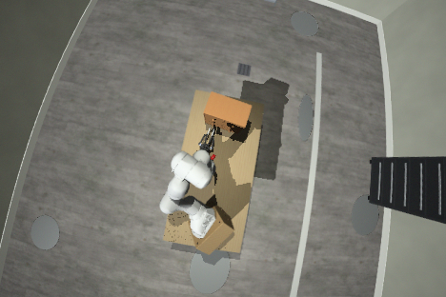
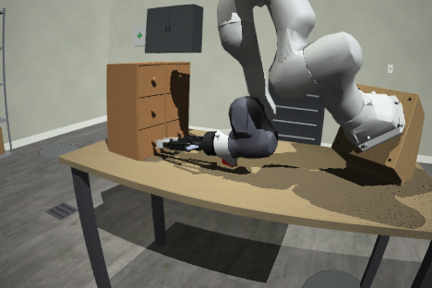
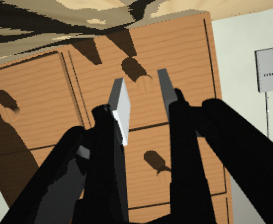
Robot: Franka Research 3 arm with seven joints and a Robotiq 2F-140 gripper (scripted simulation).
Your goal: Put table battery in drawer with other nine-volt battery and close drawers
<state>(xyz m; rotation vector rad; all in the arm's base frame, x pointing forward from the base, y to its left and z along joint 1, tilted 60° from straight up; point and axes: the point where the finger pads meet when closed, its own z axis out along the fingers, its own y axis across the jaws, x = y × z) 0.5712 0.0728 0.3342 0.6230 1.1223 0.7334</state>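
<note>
The orange chest (image 1: 229, 108) (image 2: 122, 111) stands upright at the table's far end. Its front has small drawers in two columns, and those I can see look pushed in. My gripper (image 1: 212, 131) (image 2: 160, 143) (image 3: 143, 87) is partly open and empty, held low and level before the bottom drawer of the chest's outer column. In the wrist view that drawer's round knob (image 3: 145, 81) shows between the fingertips, apparently just beyond them. A small red thing (image 1: 212, 157) (image 2: 226, 163), perhaps the nine-volt battery, lies on the table beneath the wrist, partly hidden. The battery inside a drawer is not visible.
The table (image 1: 250, 143) (image 2: 231, 198) carries the arm's tilted wooden mounting block (image 1: 219, 237) (image 2: 413, 122) at its other end. The arm's lower links hang above the red thing. Dark shadows cover part of the chest's front and the table.
</note>
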